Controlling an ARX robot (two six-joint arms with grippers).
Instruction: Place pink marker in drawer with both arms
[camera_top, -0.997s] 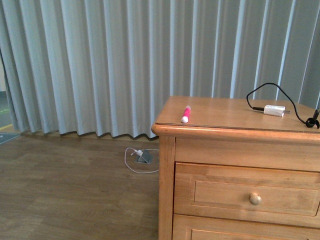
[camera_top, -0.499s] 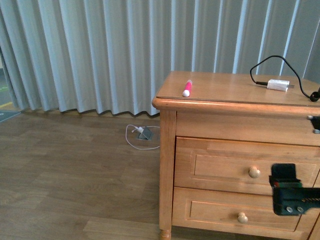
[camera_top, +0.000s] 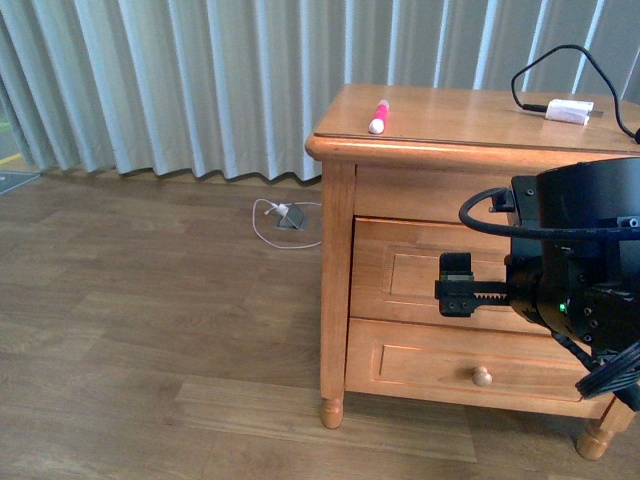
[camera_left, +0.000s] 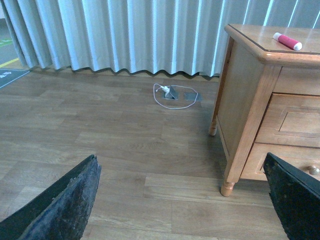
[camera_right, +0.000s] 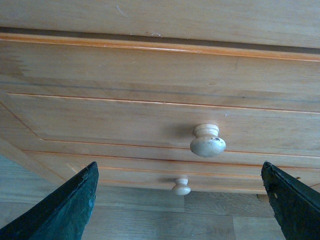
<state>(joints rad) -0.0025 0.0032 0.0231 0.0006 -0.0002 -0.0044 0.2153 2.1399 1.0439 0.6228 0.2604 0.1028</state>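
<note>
Nil done yet: marker (camera_top: 378, 116) is seen on cabinet top (camera_top: 460, 108), drawer (camera_top: 400, 272) shut; R gripper (camera_right: 178, 167) is held spread before knob (camera_right: 207, 141), L gripper (camera_left: 181, 159) spread, empty; opening & placing are left.

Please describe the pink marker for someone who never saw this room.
Find the wooden cabinet by the curtain. On its top, near the left edge, lies the pink marker: short, bright pink, white-tipped, unlike the white adapter further right.

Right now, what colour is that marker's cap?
White, on a pink marker; clearest in the left wrist view.
</note>
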